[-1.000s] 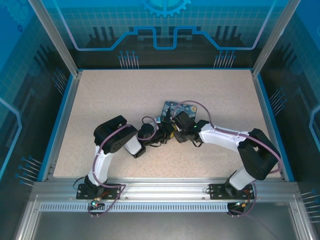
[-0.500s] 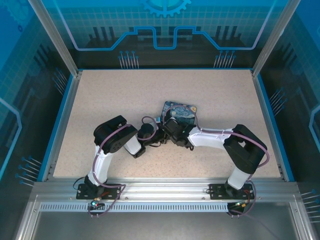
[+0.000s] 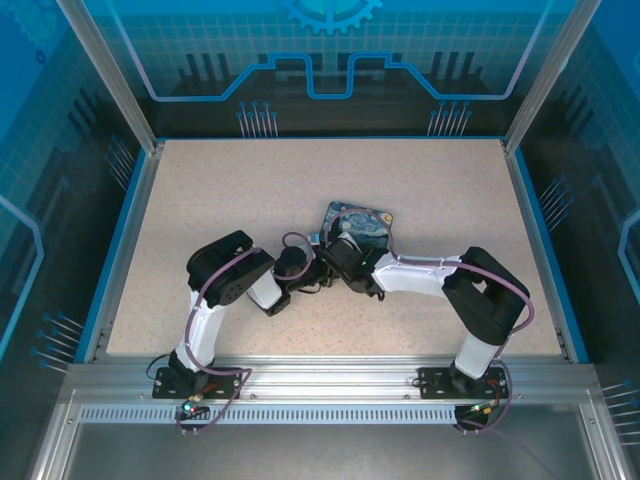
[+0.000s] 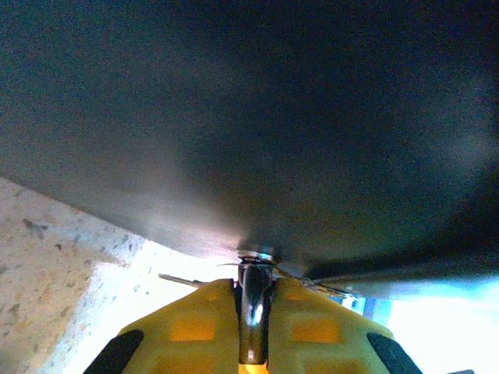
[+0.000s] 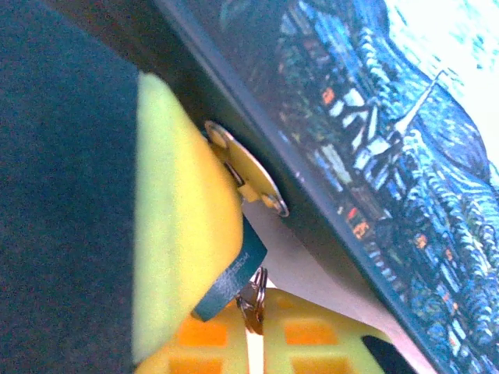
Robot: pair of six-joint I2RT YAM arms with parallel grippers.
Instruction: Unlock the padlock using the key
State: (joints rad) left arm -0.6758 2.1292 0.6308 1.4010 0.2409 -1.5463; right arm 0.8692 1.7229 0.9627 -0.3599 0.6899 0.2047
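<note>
The small dark bluish padlock [image 5: 232, 274] hangs from a brassy hasp [image 5: 248, 170] on the near side of the painted box [image 3: 372, 222]. My left gripper [image 4: 255, 294] is shut on the padlock [image 4: 253, 315], and one of its yellow fingers [image 5: 183, 218] covers most of the lock in the right wrist view. My right gripper [image 5: 256, 319] is shut on the key [image 5: 251, 305], whose ring sits right at the padlock's lower end. Whether the key's blade is inside the lock is hidden. In the top view both grippers [image 3: 318, 268] [image 3: 338, 262] meet at the box's near left corner.
The box's dark side wall [image 4: 296, 117] looms close above the left fingers. The speckled table [image 3: 230, 200] stretches wide to the left and behind the box. Blue rails [image 3: 120, 240] border the table on each side.
My right gripper turned at the padlock and closed on the key, and its elbow swung left. The left arm stayed still, gripping the padlock.
</note>
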